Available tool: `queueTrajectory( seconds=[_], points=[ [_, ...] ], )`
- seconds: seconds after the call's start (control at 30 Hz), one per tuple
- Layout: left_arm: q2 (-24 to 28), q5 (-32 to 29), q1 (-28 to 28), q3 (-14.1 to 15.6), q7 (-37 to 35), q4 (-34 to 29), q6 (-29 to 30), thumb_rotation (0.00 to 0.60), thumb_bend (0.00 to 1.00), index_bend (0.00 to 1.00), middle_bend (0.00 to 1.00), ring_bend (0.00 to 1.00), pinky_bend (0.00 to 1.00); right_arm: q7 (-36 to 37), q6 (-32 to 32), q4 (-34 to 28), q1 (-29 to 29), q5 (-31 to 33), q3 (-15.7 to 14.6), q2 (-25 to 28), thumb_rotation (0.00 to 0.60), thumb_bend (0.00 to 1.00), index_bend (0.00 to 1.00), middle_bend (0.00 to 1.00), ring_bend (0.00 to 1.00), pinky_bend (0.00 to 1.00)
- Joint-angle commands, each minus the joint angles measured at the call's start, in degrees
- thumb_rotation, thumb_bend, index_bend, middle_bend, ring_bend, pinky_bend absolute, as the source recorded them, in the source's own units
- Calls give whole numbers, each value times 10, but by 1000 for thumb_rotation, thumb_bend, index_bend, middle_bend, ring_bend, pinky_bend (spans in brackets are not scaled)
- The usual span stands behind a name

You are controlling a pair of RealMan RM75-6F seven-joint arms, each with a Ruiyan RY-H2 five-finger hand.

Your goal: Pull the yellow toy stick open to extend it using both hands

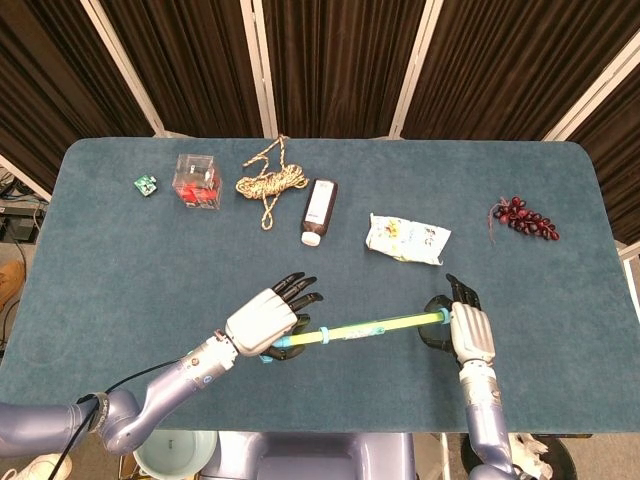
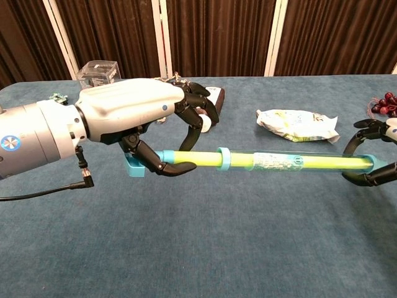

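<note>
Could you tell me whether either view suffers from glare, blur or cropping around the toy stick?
Head view: even overhead light, sharp, soft shadows; the yellow toy stick shows whole between the left hand and right hand. Chest view: the left hand looms large from closeness, faint glare runs along the stick's clear tube, and the right hand is cropped at the frame edge.
</note>
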Motion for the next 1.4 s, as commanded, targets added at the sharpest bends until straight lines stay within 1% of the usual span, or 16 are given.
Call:
queueTrajectory(
  seconds=[0.03, 0.13, 0.3, 0.67, 1.13, 1.4],
  points=[
    [2, 1, 0, 0, 0, 0, 1, 600, 442, 612, 178, 3, 72, -1, 0, 1, 0, 0, 0, 2, 600, 397, 524, 79, 0, 0],
    [5, 2, 2, 0, -2, -1, 5, 600, 442, 614, 179, 3, 72, -3, 0, 3, -1, 4, 1, 8, 600, 411, 570, 94, 0, 0],
    [16, 5, 5, 1, -6, -4, 8, 600, 442, 618, 180, 2, 72, -6, -2, 3, -2, 12, 3, 24, 600, 419, 613, 105, 0, 0],
    [37, 15, 20, 18, -17, -6, 19, 600, 442, 620, 181, 3, 72, 1, -2, 10, -5, 21, 12, 61, 600, 421, 630, 112, 0, 0],
    [66, 30, 43, 41, -40, 2, 33, 600, 442, 621, 184, 3, 72, 28, -8, 33, -6, 45, 44, 113, 600, 420, 650, 114, 1, 0],
    [69, 33, 50, 47, -51, 15, 33, 600, 442, 620, 185, 3, 72, 46, -13, 46, -9, 62, 59, 139, 600, 420, 658, 115, 2, 0]
  ],
)
